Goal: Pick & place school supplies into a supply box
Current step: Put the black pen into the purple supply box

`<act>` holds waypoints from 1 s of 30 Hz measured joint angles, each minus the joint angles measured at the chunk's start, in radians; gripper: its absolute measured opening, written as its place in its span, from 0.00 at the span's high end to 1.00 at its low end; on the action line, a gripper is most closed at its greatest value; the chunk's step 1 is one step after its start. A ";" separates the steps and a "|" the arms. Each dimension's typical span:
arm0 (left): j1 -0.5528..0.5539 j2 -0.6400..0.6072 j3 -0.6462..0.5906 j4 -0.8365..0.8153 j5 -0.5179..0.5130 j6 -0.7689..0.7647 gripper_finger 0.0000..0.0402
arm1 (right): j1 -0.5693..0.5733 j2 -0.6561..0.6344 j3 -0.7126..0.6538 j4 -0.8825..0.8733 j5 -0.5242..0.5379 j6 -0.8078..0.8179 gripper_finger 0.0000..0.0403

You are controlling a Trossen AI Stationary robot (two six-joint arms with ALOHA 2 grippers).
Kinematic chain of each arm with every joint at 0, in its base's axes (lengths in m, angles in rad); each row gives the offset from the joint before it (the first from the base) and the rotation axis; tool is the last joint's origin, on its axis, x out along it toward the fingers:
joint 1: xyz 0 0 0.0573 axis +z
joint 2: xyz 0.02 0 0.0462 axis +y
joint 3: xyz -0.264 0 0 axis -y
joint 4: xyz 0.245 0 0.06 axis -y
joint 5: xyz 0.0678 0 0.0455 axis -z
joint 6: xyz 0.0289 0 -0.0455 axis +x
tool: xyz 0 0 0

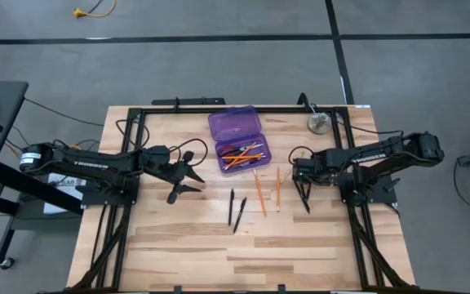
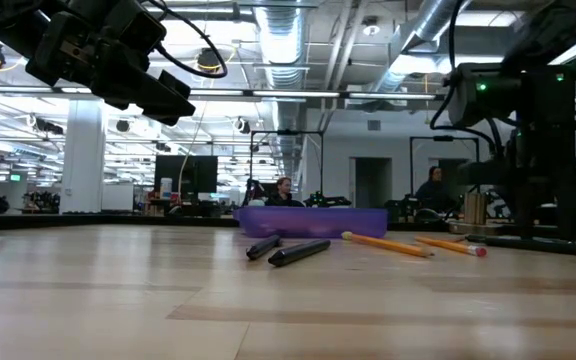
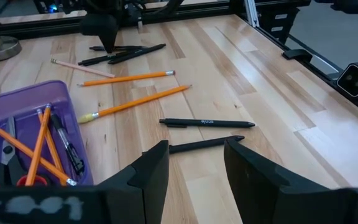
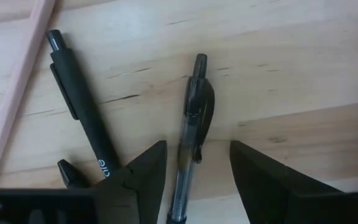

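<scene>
The counter (image 1: 178,245) is pale wood planking, smooth with a soft sheen. The supply box (image 1: 235,126) looks like translucent, glossy purple plastic. Between the right hand's (image 4: 197,165) matt black fingers (image 4: 145,174) lies a glossy clear-barrelled pen (image 4: 191,124), a matt black pen (image 4: 82,106) just beside.

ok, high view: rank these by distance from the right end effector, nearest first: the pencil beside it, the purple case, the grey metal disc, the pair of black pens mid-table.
1. Thin orange pencil, just left of the right end effector.
2. Pair of slim black pens, mid-table, further left.
3. Round grey metal disc, at the table's far edge; close to the pens' distance, hard to call.
4. Translucent purple plastic case, far and left.
</scene>
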 joint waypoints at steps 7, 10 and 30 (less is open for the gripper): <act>0.000 0.000 0.000 0.000 0.000 0.003 0.64 | 0.000 0.000 -0.002 -0.001 0.006 0.020 0.60; 0.000 0.000 0.000 0.000 0.000 0.004 0.64 | 0.000 0.001 -0.002 -0.006 0.011 0.028 0.63; 0.000 0.000 0.000 0.001 0.002 0.009 0.64 | 0.001 0.002 -0.004 -0.024 0.022 0.035 0.82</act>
